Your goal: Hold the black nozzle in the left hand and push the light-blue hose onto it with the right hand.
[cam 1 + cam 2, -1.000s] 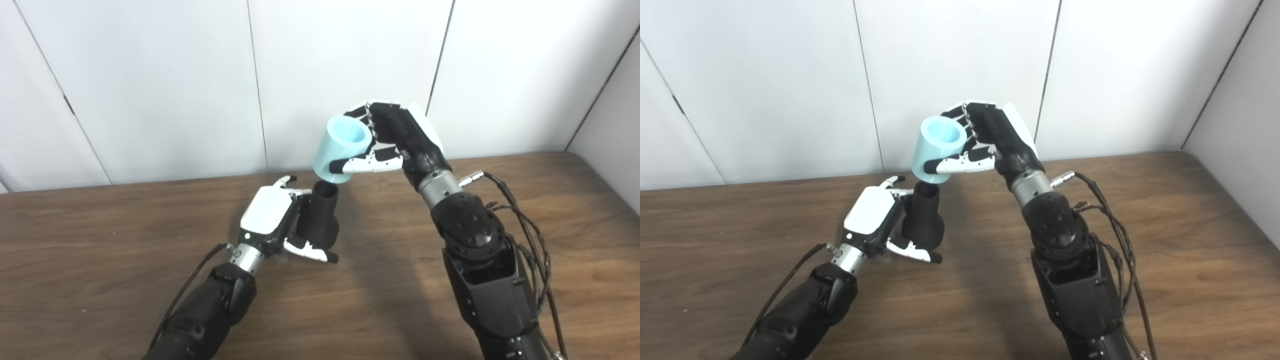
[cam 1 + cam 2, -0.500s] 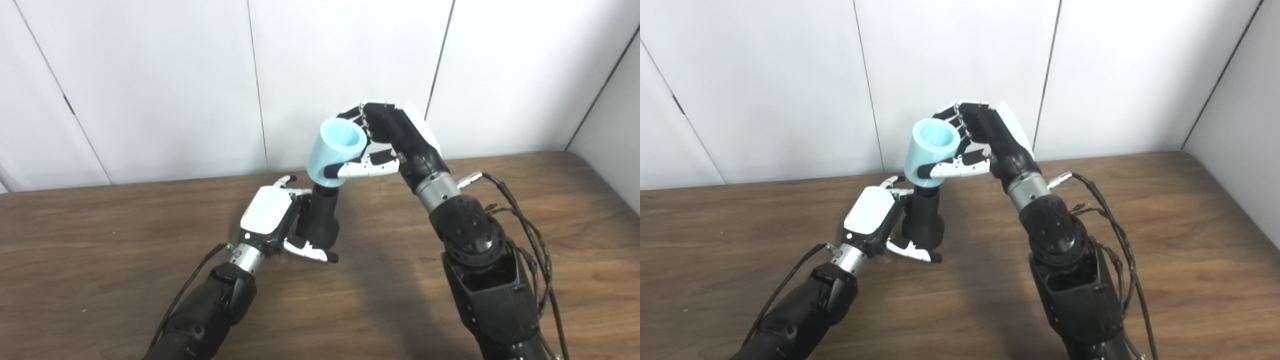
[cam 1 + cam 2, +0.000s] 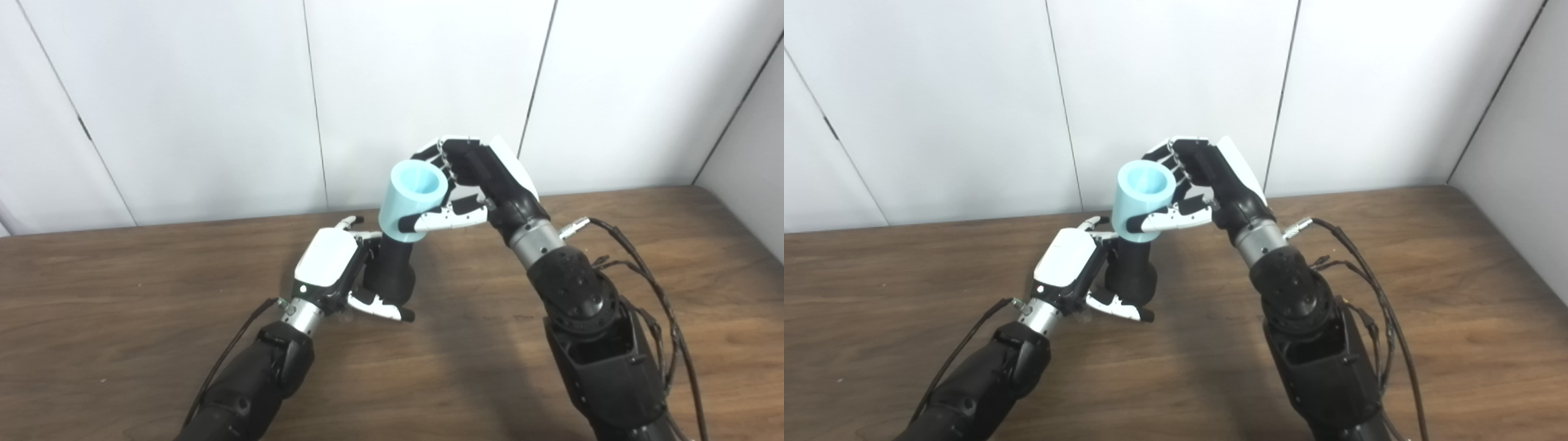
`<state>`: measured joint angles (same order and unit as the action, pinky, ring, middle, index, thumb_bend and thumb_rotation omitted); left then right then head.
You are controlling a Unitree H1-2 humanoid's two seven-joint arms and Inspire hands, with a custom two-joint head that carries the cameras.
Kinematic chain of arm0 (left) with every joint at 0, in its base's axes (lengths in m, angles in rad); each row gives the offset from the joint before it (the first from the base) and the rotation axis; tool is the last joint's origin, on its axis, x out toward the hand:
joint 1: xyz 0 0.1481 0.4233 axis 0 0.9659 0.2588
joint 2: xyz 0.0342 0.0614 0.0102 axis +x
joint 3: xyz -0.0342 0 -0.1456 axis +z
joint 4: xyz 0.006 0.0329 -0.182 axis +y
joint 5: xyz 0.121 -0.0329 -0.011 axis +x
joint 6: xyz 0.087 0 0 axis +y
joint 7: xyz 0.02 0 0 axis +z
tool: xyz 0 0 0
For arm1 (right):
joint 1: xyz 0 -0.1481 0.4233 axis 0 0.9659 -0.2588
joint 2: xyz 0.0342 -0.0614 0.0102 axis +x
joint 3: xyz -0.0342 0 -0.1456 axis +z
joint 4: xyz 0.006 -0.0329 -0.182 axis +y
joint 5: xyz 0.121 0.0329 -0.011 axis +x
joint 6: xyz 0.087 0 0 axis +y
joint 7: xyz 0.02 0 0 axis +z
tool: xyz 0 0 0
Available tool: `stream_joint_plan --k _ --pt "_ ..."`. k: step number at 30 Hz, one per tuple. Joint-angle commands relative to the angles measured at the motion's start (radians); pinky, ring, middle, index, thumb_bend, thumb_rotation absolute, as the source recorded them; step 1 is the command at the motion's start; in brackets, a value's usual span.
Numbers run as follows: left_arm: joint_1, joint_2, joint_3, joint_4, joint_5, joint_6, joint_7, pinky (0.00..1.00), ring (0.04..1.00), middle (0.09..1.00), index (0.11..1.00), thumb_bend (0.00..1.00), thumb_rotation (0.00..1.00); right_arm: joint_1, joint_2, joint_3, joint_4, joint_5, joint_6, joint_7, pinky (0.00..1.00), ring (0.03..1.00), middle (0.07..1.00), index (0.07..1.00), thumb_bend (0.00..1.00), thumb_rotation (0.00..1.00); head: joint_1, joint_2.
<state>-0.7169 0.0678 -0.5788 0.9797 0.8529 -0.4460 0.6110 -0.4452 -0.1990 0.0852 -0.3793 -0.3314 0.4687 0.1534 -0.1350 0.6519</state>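
The black nozzle (image 3: 392, 275) stands upright on the wooden table (image 3: 122, 343), with my left hand (image 3: 334, 266) shut around its wide lower body. A short light-blue hose (image 3: 410, 199), a hollow cylinder with its open end up, sits over the nozzle's narrow top and hides the tip. My right hand (image 3: 484, 177) is shut on the hose, fingers behind it and thumb across its front. In the right eye view the hose (image 3: 1142, 199) covers the upper neck of the nozzle (image 3: 1130, 275).
White wall panels (image 3: 214, 104) rise directly behind the table's far edge. Another wall (image 3: 753, 135) closes the right side. Loose black cables (image 3: 643, 288) hang off my right forearm.
My right hand has carried the hose left and down, from just above the nozzle's top onto it. The left hand and nozzle have stayed put.
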Motion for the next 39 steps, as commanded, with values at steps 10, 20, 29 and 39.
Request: stream_joint_plan --k 10,20,29,39 --pt "0.383 -0.092 -0.047 0.266 -0.047 -0.024 0.032 0.87 0.477 0.415 0.518 0.5 0.0 -0.07 -0.05 0.001 -0.073 -0.061 -0.158 -0.039 0.31 0.424 0.462 0.521 0.52 0.0 0.001 -0.001" --pt "0.384 -0.093 -0.047 0.261 -0.045 -0.023 0.028 0.88 0.485 0.41 0.514 0.5 0.0 -0.063 -0.051 0.0 -0.026 -0.063 -0.249 -0.065 0.31 0.42 0.463 0.521 0.52 0.0 0.006 -0.004" --pt "0.386 -0.096 -0.047 0.263 -0.043 -0.023 0.032 0.88 0.459 0.412 0.523 0.5 0.0 -0.065 -0.033 -0.003 -0.019 -0.069 -0.261 -0.078 0.31 0.42 0.465 0.522 0.52 0.0 0.013 -0.006" --pt "0.384 -0.095 -0.049 0.27 -0.03 -0.022 0.02 0.89 0.461 0.425 0.523 0.5 0.0 -0.049 0.001 -0.02 0.014 -0.062 -0.318 -0.144 0.32 0.418 0.464 0.52 0.52 0.0 0.01 -0.008"
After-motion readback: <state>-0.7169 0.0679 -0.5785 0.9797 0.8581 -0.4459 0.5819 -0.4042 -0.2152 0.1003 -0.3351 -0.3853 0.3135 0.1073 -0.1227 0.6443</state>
